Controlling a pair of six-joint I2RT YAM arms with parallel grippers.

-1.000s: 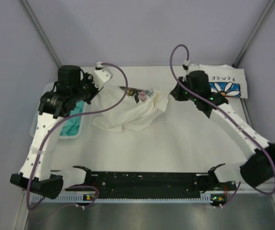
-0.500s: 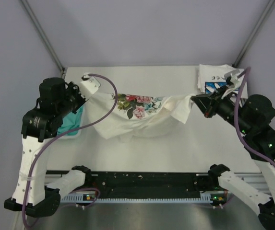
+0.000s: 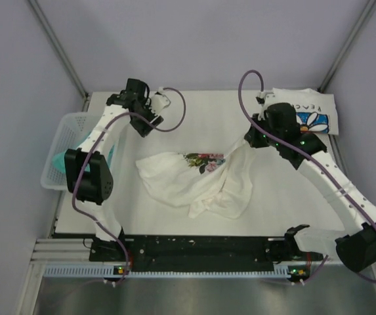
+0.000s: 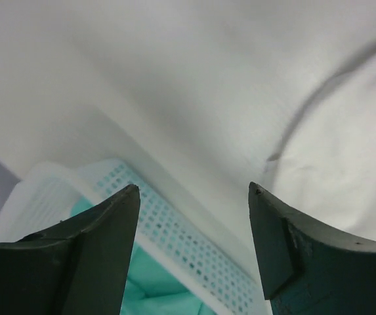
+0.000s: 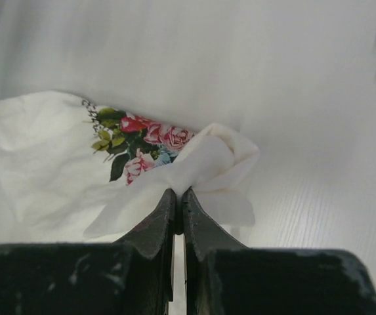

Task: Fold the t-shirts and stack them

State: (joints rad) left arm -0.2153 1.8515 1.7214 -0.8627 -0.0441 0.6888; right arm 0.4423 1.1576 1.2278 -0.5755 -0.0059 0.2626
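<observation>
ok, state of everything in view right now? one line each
White t-shirt with pink-red flower print: crumpled, unfolded, one bunched edge pinched and lifted.
White t-shirt with blue daisy "PEACE" print: folded flat, far right.
Teal-green t-shirt: bunched inside the basket.
White plastic mesh basket: upright, holding the teal-green t-shirt.
Left end effector: open, empty.
Right end effector: shut on the flower-print shirt.
</observation>
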